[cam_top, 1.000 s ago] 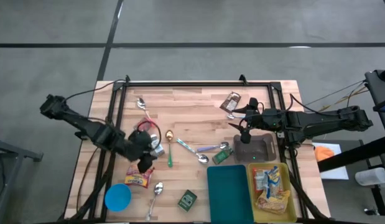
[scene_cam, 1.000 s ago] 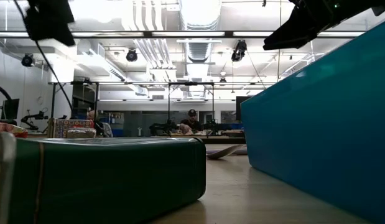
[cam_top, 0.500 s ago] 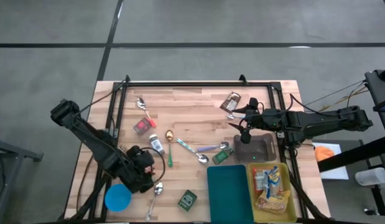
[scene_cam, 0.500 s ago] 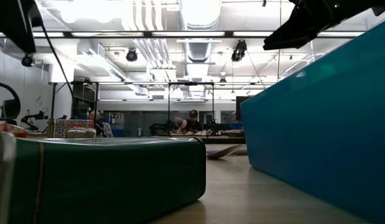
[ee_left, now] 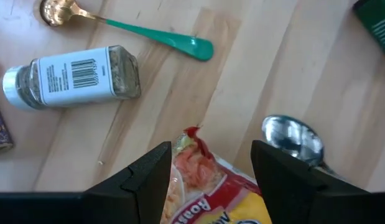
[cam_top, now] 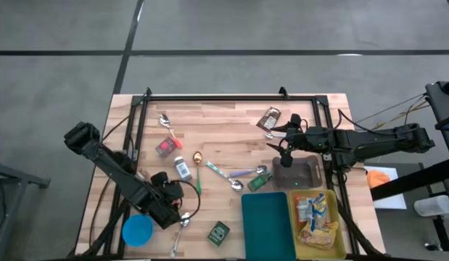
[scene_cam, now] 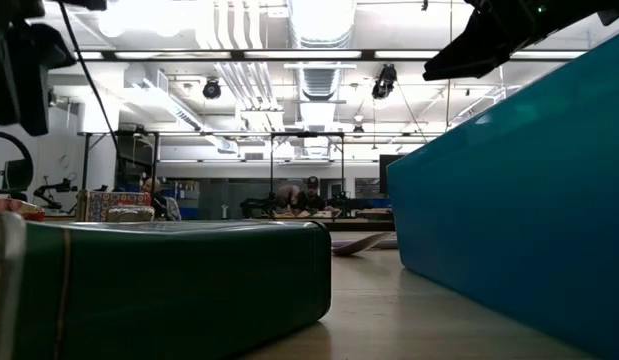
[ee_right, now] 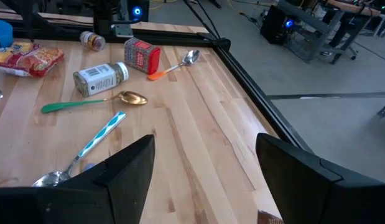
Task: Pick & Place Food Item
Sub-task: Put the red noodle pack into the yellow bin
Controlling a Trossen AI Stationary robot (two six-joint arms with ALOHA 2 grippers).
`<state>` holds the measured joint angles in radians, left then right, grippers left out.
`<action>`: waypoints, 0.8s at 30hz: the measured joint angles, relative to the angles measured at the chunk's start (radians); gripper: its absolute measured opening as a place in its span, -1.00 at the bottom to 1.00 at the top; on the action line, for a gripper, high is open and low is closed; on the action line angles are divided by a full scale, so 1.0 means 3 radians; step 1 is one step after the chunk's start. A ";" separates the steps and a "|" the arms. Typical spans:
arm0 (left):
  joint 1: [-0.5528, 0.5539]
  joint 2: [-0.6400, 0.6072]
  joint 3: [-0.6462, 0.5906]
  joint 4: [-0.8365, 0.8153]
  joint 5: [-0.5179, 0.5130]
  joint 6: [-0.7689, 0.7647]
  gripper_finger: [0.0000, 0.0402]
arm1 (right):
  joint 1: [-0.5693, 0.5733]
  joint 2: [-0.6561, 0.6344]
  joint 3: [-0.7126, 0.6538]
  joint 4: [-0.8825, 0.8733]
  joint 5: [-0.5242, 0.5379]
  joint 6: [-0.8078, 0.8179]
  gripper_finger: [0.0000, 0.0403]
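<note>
Between L gripper (ee_left: 208,171) fingers: snack packet (ee_left: 201,180), lengthwise along them.

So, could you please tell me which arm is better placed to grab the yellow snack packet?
Probably the left: its claw straddles the snack packet, while the right claw hangs far across the table.

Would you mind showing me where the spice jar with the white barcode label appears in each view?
High: spice jar, centre-left of the table.
Low: not in it.
Left wrist: lying on its side, upper left.
Right wrist: lying, upper left.
Shared landmark: the green-handled spoon beside it.
</note>
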<state>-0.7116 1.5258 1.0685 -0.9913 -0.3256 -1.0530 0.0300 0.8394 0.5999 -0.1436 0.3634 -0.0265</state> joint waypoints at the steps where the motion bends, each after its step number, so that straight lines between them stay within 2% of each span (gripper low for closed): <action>1: 0.0001 -0.0005 -0.0041 0.0043 -0.0001 0.0022 0.10 | 0.0001 0.0000 0.0000 0.0000 0.0000 0.0000 0.38; 5: 0.0042 -0.0079 -0.0274 0.0254 0.0027 0.0086 0.10 | 0.0001 0.0000 0.0000 0.0000 0.0000 -0.0001 0.38; 9: 0.0125 -0.0145 -0.0481 0.0477 0.0213 0.0213 0.10 | 0.0001 0.0000 0.0000 0.0000 0.0000 -0.0001 0.38; 12: 0.0232 -0.0199 -0.0571 0.0629 0.0404 0.0476 0.10 | 0.0000 0.0000 0.0000 0.0000 0.0000 -0.0001 0.38; 18: 0.0516 -0.0331 -0.0743 0.0729 0.0566 0.0913 0.10 | 0.0000 0.0000 0.0000 0.0000 0.0000 0.0000 0.38; 24: 0.0714 -0.0468 -0.0915 0.1216 0.0826 0.1657 0.10 | 0.0000 0.0000 0.0000 0.0000 0.0000 -0.0001 0.38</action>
<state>-0.4976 1.3853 0.7940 -0.6266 -0.0777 -0.5560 0.0300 0.8394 0.5999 -0.1436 0.3634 -0.0269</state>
